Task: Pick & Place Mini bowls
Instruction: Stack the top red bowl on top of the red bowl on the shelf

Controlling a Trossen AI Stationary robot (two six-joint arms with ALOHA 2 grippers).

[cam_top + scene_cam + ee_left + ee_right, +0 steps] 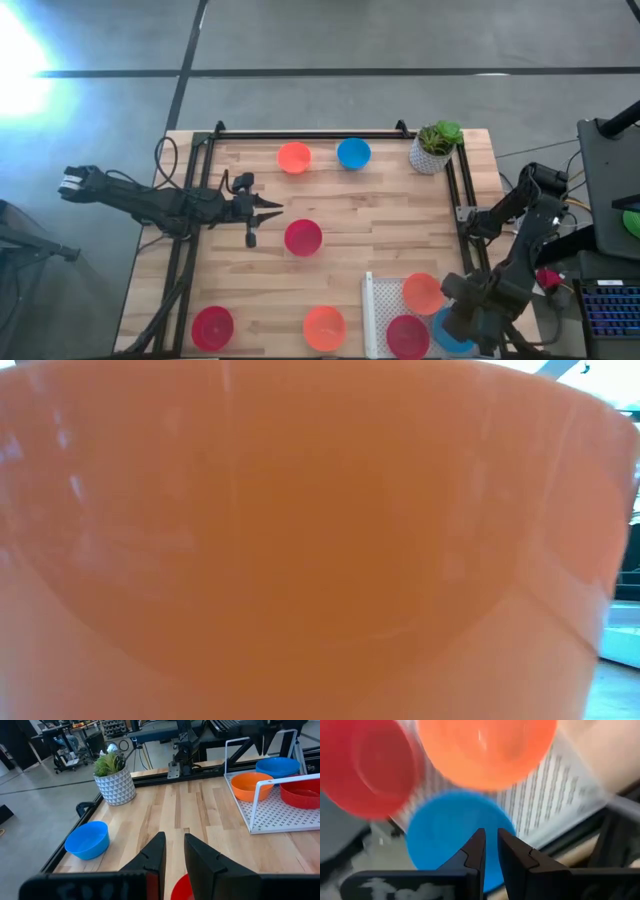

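Mini bowls stand on their bases on the wooden table: an orange one [294, 157] and a blue one [353, 153] at the far side, a red one [303, 237] in the middle, and a red one [212, 327] and an orange one [324, 328] at the near edge. A white rack [372, 310] holds an orange bowl [423, 293], a red bowl [407, 335] and a blue bowl [455, 835]. My right gripper [491, 831] points down just above the blue bowl, its fingers a narrow gap apart, empty. My left gripper [175, 837] hovers level left of the middle red bowl, narrowly open, empty.
A white pot with a green plant [435, 147] stands at the far right corner. A black frame [300, 133] runs along the table's far, left and right edges. The near orange bowl [300, 540] fills the low view. Bare wood lies between the middle red bowl and the rack.
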